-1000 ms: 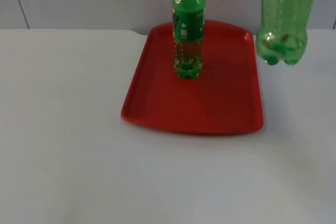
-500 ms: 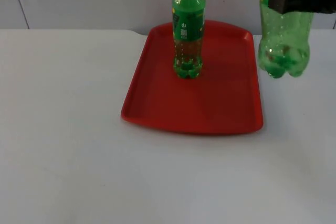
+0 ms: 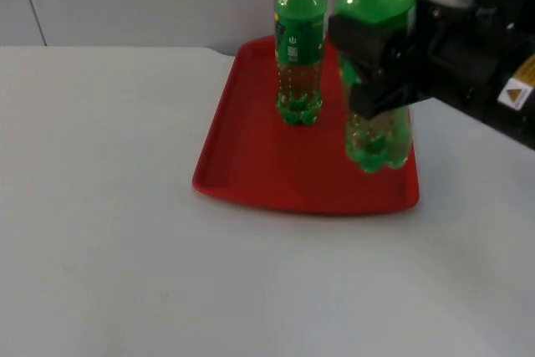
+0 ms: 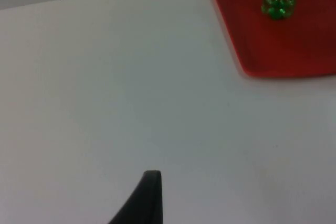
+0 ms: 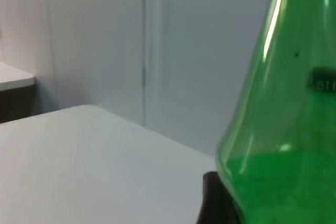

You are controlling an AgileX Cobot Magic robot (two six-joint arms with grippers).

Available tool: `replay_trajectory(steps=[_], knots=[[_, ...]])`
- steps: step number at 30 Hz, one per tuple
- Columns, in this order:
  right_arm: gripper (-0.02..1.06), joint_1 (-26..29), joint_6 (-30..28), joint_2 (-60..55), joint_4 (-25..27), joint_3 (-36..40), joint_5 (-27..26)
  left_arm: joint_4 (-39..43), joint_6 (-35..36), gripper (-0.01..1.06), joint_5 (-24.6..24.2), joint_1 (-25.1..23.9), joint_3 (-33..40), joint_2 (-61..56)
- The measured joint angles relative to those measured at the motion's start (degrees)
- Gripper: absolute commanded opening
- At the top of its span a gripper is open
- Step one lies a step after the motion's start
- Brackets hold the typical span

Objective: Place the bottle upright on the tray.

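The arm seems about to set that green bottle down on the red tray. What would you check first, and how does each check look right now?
1. Grip: right gripper clamps the held green bottle mid-body: ok.
2. Bottle upright: ok.
3. Bottle base over the red tray: ok, though near its right front corner.
4. Base touching the tray: cannot tell.
5. Clearance from the labelled bottle already standing on the tray: apart, ok.
6. Left gripper waits over bare table, out of the way: ok.
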State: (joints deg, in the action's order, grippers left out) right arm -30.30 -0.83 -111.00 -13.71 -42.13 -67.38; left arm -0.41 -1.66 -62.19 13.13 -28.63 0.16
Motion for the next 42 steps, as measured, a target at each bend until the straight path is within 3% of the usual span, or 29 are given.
replay_trajectory(steps=[5, 12, 16, 20, 26, 31, 42], knots=[[0.00, 0.00, 3.49, -6.49, -3.35, -7.62, -0.03, 0.00, 0.00, 1.05, 0.00, 0.00, 0.00, 0.00], [0.00, 0.00, 5.66, -11.67, -3.85, -15.56, -0.46, 0.00, 0.00, 1.05, 0.00, 0.00, 0.00, 0.00], [0.00, 0.00, 7.38, -15.66, -7.57, -20.59, -0.83, 0.00, 0.00, 1.05, 0.00, 0.00, 0.00, 0.00], [0.00, 0.00, 7.69, -16.90, -8.28, -21.72, -0.83, 0.00, 0.00, 1.05, 0.00, 0.00, 0.00, 0.00], [0.00, 0.00, 10.25, -17.09, -3.68, -21.94, -0.83, 0.00, 0.00, 1.05, 0.00, 0.00, 0.00, 0.00], [0.00, 0.00, 6.82, -17.09, -1.44, -22.30, -0.83, 0.00, 0.00, 1.05, 0.00, 0.00, 0.00, 0.00], [0.00, 0.13, 4.04, -20.93, -3.85, -24.37, -1.21, 0.99, 0.00, 1.05, 0.00, 0.00, 0.00, 0.00]])
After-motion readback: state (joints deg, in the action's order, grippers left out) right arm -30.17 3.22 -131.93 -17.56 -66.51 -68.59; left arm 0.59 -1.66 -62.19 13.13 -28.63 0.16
